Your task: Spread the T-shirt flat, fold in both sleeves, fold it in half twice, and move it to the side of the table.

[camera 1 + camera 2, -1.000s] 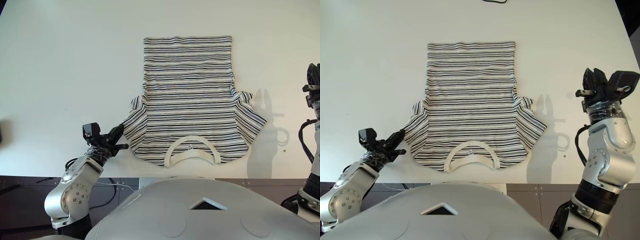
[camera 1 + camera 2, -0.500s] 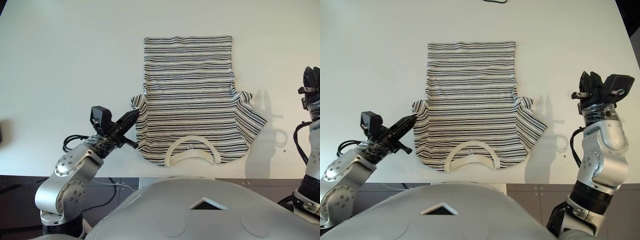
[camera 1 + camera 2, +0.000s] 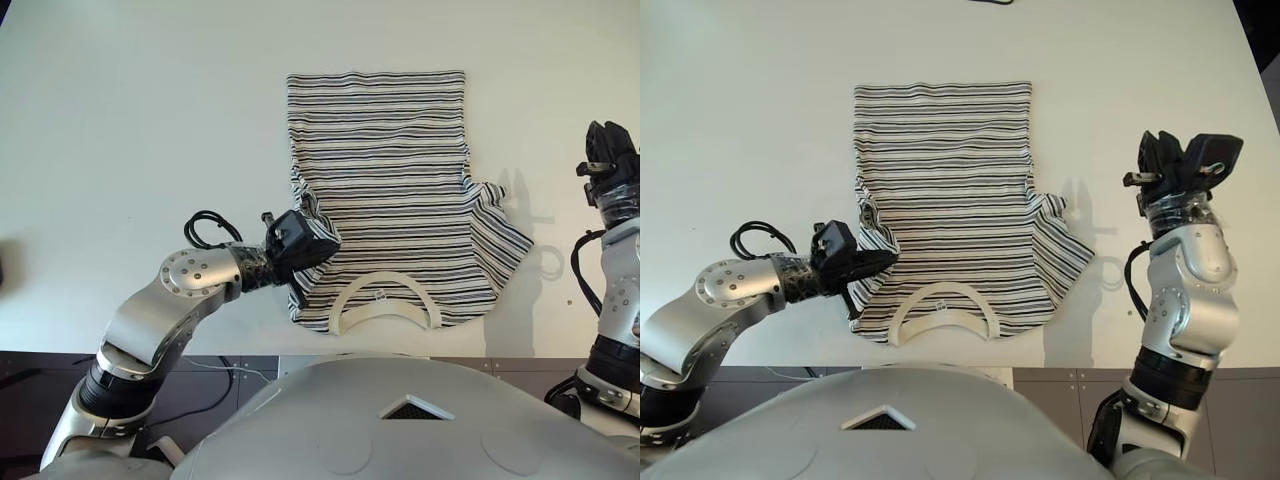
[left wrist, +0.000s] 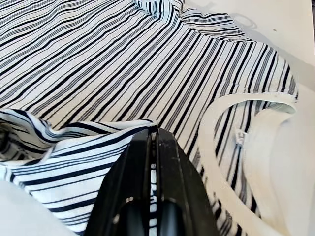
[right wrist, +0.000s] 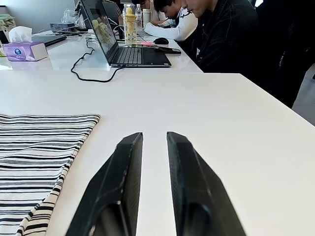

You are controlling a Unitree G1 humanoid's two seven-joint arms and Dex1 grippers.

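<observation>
Left eye: striped T-shirt (image 3: pixel 385 150) lies mid white table (image 3: pixel 130 130), collar nearest the robot, left gripper (image 3: pixel 325 243) over its left side.
Left wrist: jaws clamped on left sleeve (image 4: pixel 74 142), sleeve folded inward.
Right wrist: right gripper (image 5: pixel 153 135) narrowly parted, empty, beside the shirt.

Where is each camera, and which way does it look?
Eye views: on the head, looking down at the black-and-white striped T-shirt on a white table; both arms show.
Left wrist view: on that wrist, along the left gripper, shut on the T-shirt's sleeve.
Right wrist view: on that wrist, across the table past the open right gripper.
All share the T-shirt.
</observation>
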